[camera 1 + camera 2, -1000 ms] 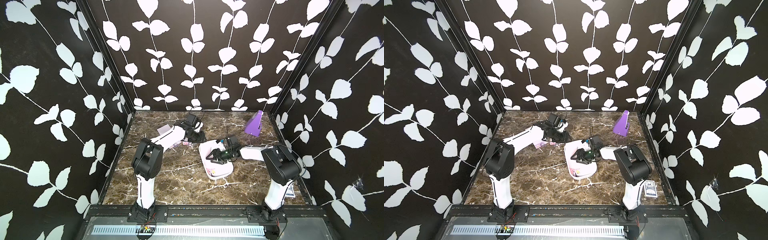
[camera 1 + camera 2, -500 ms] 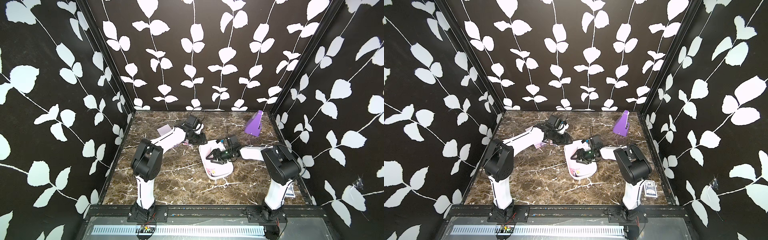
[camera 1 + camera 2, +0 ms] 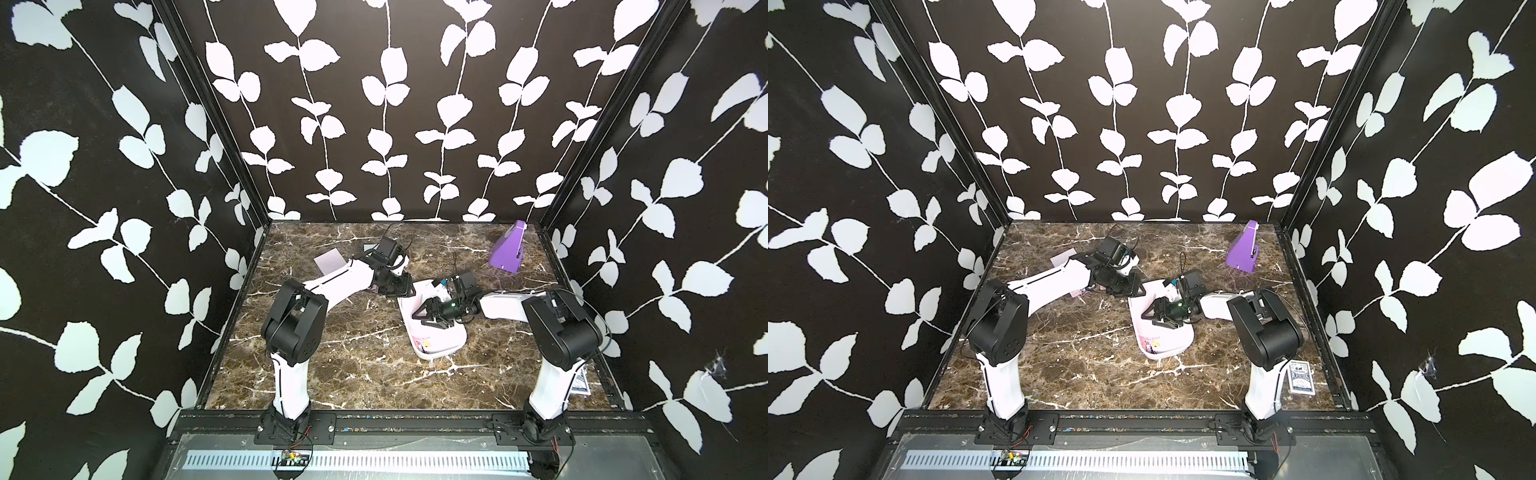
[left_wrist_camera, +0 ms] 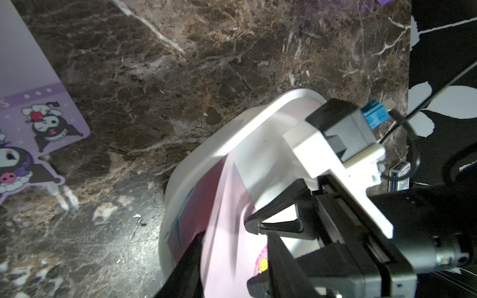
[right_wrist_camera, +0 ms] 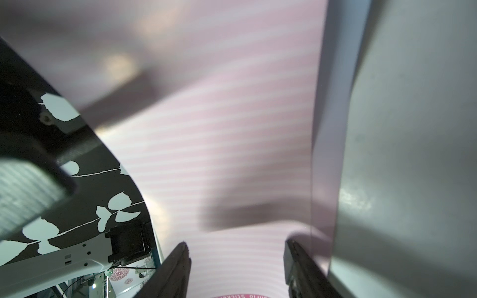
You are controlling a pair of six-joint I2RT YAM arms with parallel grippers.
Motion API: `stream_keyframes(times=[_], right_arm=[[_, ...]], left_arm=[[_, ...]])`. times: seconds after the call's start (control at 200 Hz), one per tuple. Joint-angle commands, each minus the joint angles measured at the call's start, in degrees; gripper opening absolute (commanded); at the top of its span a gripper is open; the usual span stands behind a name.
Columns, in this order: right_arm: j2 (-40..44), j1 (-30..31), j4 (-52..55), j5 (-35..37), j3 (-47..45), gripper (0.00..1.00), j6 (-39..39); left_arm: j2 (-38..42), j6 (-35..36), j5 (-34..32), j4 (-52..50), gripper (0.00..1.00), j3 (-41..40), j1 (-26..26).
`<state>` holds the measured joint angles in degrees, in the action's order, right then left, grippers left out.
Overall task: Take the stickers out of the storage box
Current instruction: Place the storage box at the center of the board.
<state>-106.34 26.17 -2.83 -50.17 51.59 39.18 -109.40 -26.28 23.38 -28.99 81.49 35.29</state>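
Gaping partway over stickers [image 5: 219,154]: right pincer [image 3: 424,318]

We log the storage box [image 3: 448,350]: a shallow white tray with rounded corners, resting near the middle of the marble tabletop [image 3: 353,365]. Inside it lies a pink-striped sticker sheet [image 4: 227,196], bowed rather than flat, and a blue-edged sheet [image 4: 178,227] shows beneath it. A lilac sticker sheet [image 4: 38,116] with black-and-white cartoon characters lies flat on the marble, well apart from the box.

Black leaf-patterned walls [image 3: 374,104], brown marble tabletop [image 3: 353,374]
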Motion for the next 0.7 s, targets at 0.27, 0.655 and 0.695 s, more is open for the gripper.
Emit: stream_keyframes(times=[0.27, 0.655, 0.695], right_arm=[[-4.1, 0.8, 5.4, 7.9, -2.6, 0.6, -1.5], [2.7, 0.6, 11.6, 9.3, -1.8, 0.61, -3.6], [3.9, 0.5, 12.8, 9.6, -1.5, 0.61, -3.9]], left_arm=[[2.9, -0.6, 0.7, 0.0, 0.18, -2.4, 1.9], [3.6, -1.2, 1.4, 0.4, 0.04, -0.9, 1.9], [3.7, -1.2, 1.4, 0.4, 0.04, -0.7, 1.9]])
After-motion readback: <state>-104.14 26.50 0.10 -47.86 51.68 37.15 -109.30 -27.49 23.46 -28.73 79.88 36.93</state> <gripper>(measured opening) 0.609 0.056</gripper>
